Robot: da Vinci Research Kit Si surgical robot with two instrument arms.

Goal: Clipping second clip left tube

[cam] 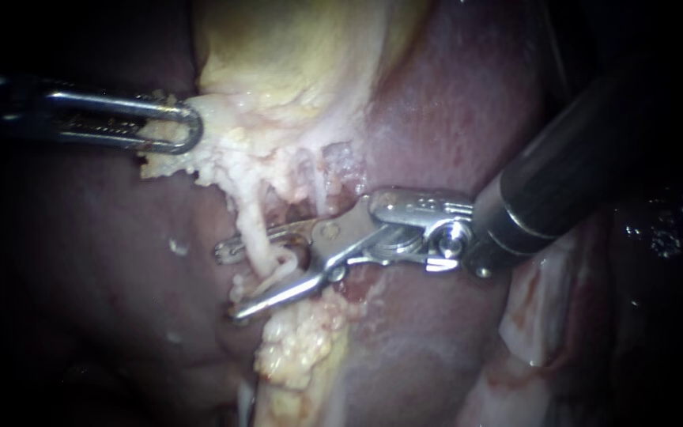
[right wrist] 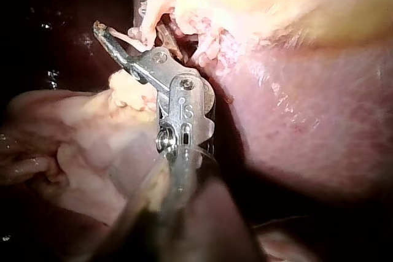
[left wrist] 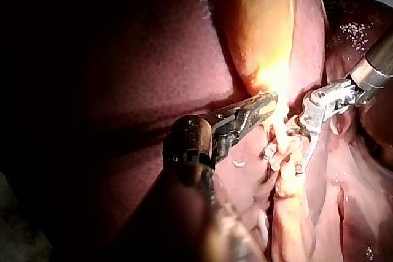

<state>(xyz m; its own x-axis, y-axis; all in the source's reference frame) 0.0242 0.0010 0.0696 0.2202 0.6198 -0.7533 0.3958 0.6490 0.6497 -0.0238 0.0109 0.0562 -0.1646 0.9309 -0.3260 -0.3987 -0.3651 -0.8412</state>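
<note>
A pale left tube (cam: 253,229) runs down from the fatty tissue under the yellow gallbladder (cam: 294,55). My right instrument (cam: 231,281) comes in from the upper right with its jaws open, one on each side of this tube. A thinner right tube (cam: 327,188) lies beside it. My left instrument (cam: 177,128) is shut on the fatty edge (cam: 199,162) of the gallbladder, holding it to the left. In the left wrist view its jaws (left wrist: 261,107) grip that edge, with the right instrument (left wrist: 307,128) just beyond. The right wrist view shows the open jaws (right wrist: 126,40) at the tube.
Dark red liver (cam: 104,269) surrounds the field, with more of it (cam: 452,111) on the right. A lump of yellow fat (cam: 302,348) sits below the right instrument's jaws. Pale folded tissue (cam: 539,308) lies under its shaft.
</note>
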